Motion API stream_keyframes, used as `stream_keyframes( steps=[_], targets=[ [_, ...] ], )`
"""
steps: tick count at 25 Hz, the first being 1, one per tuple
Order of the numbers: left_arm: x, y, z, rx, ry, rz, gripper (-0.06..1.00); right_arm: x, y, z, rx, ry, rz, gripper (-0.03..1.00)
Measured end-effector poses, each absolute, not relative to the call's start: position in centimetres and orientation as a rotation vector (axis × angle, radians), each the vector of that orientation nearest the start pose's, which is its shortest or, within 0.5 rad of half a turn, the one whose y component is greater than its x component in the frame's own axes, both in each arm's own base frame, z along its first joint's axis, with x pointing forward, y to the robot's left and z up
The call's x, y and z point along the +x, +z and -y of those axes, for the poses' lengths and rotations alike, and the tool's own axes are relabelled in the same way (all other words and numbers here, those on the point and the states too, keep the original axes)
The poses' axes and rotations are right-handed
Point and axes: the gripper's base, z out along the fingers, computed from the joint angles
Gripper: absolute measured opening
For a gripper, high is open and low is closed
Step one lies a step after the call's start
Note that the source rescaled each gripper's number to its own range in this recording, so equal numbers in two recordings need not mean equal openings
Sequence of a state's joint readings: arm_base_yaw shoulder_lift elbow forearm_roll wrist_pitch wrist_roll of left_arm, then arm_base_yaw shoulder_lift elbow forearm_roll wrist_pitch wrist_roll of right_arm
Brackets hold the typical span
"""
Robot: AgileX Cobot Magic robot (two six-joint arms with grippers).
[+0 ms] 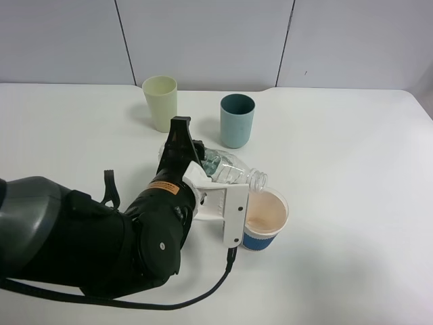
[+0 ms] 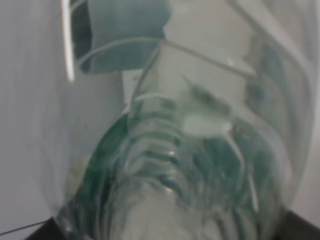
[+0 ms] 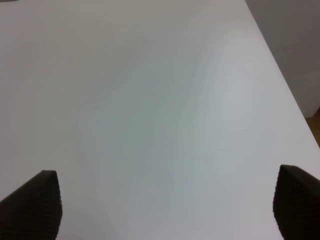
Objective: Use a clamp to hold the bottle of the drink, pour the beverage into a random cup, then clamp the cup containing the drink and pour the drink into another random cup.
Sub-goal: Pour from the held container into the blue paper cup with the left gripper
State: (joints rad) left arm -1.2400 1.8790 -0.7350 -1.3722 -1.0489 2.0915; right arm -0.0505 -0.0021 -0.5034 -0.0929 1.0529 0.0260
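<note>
My left claw (image 1: pixel 203 169) is pinching the bottle (image 1: pixel 233 170), which is tipped nearly flat with its mouth just over the rim of the paper cup (image 1: pixel 260 240). That cup stands toward the front edge of the table (image 1: pixel 352 169), about midway along. The teal tumbler (image 1: pixel 237 120) stands nearer the back edge, and my right claw (image 3: pixel 165 210) hangs spread over the table.

teal tumbler (image 1: pixel 237 120): 1 | pale tumbler (image 1: pixel 161 103): 1 | paper cup (image 1: pixel 261 240): 1 | bottle (image 1: pixel 230 169): 1
</note>
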Motion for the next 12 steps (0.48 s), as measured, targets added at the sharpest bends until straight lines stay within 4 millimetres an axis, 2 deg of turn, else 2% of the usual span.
stream_keyframes(
  steps=[12],
  targets=[
    [17.08, 14.08, 25.93, 1.574, 0.991, -1.341, 0.01, -0.58, 27.91, 0.7, 0.082, -0.126, -2.028, 0.53]
  ],
)
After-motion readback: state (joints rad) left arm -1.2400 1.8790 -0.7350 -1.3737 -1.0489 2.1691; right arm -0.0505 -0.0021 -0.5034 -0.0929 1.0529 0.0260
